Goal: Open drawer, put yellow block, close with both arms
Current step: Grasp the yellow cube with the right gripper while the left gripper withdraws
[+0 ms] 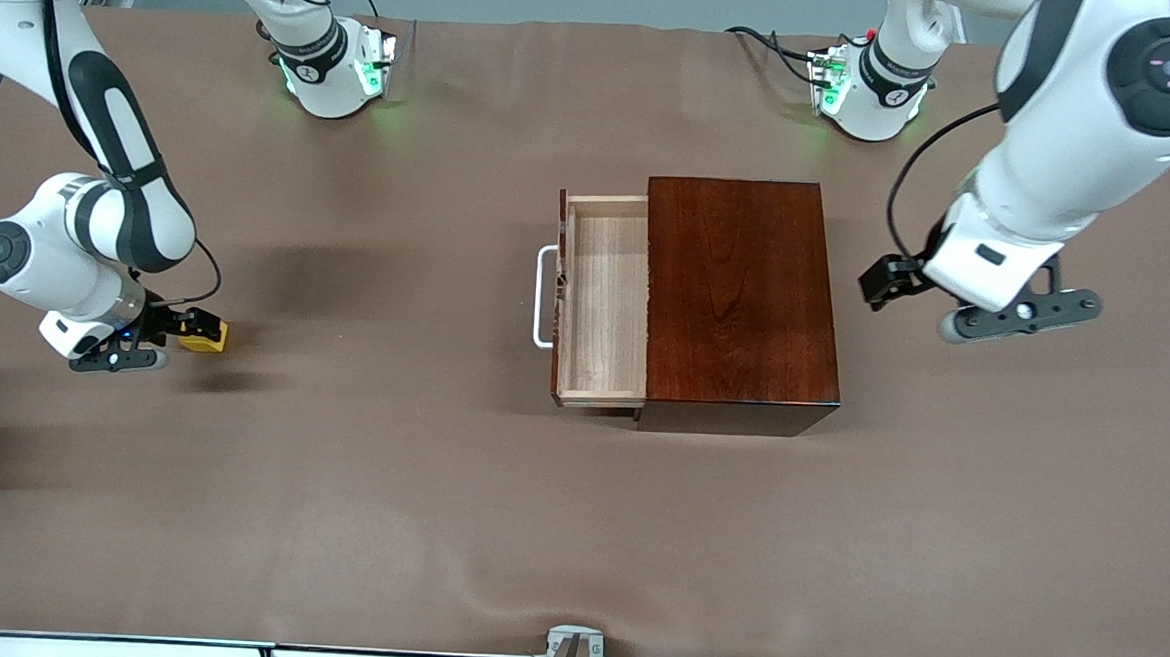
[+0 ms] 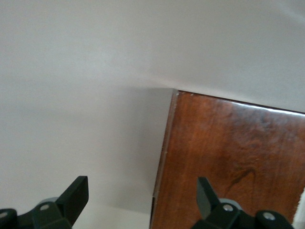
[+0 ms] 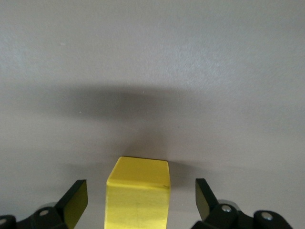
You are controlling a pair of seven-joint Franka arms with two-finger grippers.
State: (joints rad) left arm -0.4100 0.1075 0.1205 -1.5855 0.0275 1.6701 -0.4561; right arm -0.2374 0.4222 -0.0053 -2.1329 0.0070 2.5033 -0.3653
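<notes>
— While the drawer is seen pulled out of the dark wooden box toward the right arm's end of the table, what is found inside it?
— Only its pale wood floor is shown; its white bar handle is turned toward the right arm's end.
— Where is the yellow block placed?
— It is seen on the table near the right arm's end, well apart from the drawer. In the right wrist view the yellow block is framed between the two fingers, with a gap left at each side.
— So how is the right gripper set?
— It is lowered around the block with its jaws spread wide; no contact with the block is seen, and nothing is gripped.
— And the left gripper?
— It is held in the air beside the box, at the left arm's end of the table. In the left wrist view its fingers are shown wide apart and empty, with a corner of the box below them.
</notes>
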